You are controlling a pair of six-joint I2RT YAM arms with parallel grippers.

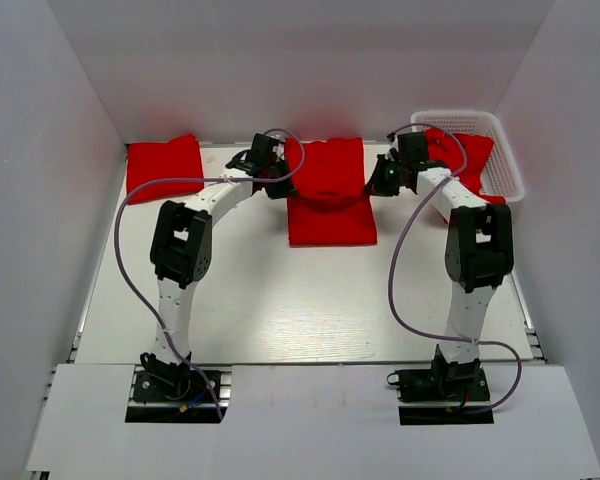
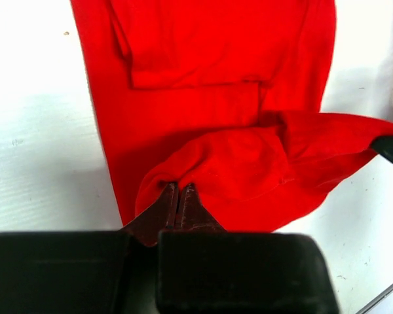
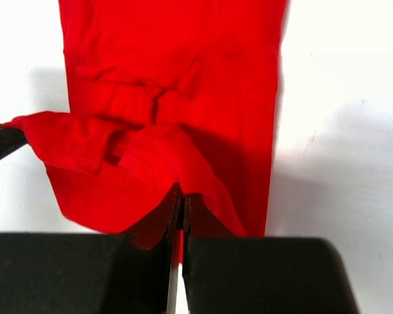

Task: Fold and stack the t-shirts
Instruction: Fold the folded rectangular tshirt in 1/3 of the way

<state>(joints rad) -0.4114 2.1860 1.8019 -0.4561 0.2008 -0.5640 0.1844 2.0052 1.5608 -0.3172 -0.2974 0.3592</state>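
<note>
A bright red t-shirt (image 1: 329, 195) lies at the back middle of the table, its near part lifted and hanging between both grippers. My left gripper (image 1: 276, 183) is shut on its left edge; in the left wrist view the gripper (image 2: 179, 191) pinches the cloth (image 2: 236, 163). My right gripper (image 1: 380, 184) is shut on its right edge; in the right wrist view the gripper (image 3: 183, 197) pinches the cloth (image 3: 150, 157). A folded red t-shirt (image 1: 165, 166) lies at the back left. More red cloth (image 1: 468, 158) fills the basket.
A white lattice basket (image 1: 507, 170) stands at the back right. White walls close in the table (image 1: 280, 300) on the left, back and right. Purple cables loop off both arms.
</note>
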